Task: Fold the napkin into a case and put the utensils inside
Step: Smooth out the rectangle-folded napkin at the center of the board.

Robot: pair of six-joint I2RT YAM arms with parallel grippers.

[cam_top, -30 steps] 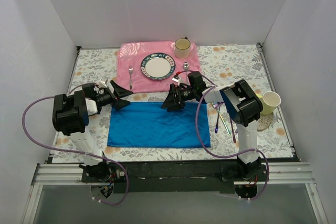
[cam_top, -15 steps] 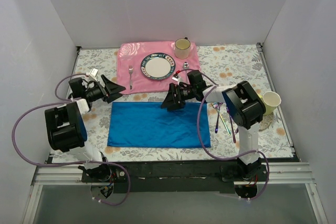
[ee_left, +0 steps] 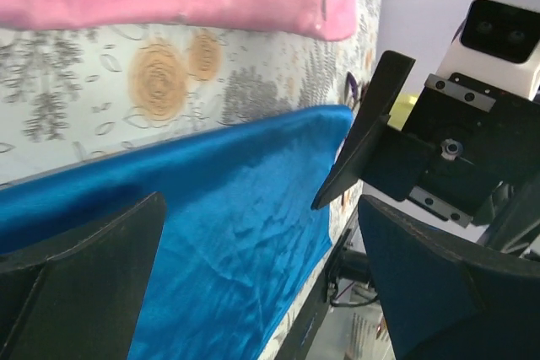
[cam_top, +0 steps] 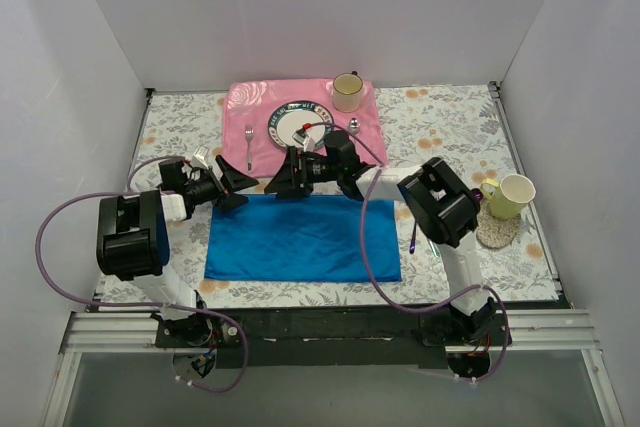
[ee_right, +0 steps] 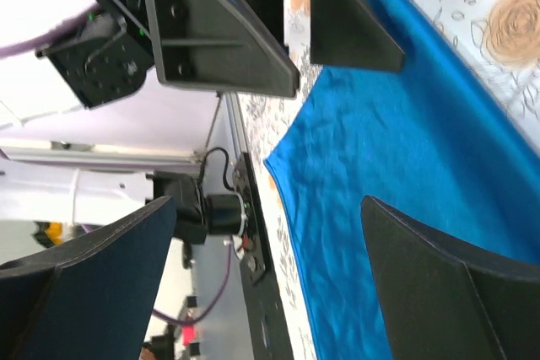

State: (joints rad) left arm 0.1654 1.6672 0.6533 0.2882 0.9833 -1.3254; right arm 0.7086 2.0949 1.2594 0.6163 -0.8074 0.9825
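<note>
The blue napkin (cam_top: 300,238) lies flat and spread out on the floral table in front of the arms. My left gripper (cam_top: 238,187) hovers open at its far left corner, jaws wide over the cloth (ee_left: 211,233). Just to the right, my right gripper (cam_top: 278,178) is also open at the napkin's far edge (ee_right: 405,149), facing the left one. Each wrist view shows the other gripper's black fingers (ee_left: 367,128) (ee_right: 224,40). Nothing is held. The utensils (cam_top: 413,238) lie right of the napkin, mostly hidden behind the right arm. No case has been formed.
A pink placemat (cam_top: 240,112) at the back carries a plate (cam_top: 300,127), a plain silver fork (cam_top: 248,146), a spoon (cam_top: 353,127) and a cup (cam_top: 347,92). A second cup (cam_top: 513,195) stands at the right beside a coaster (cam_top: 494,231).
My right gripper has slid left along the napkin's far edge toward the left gripper. The left arm swung out to the left and came back to the far left corner. Both stay open.
</note>
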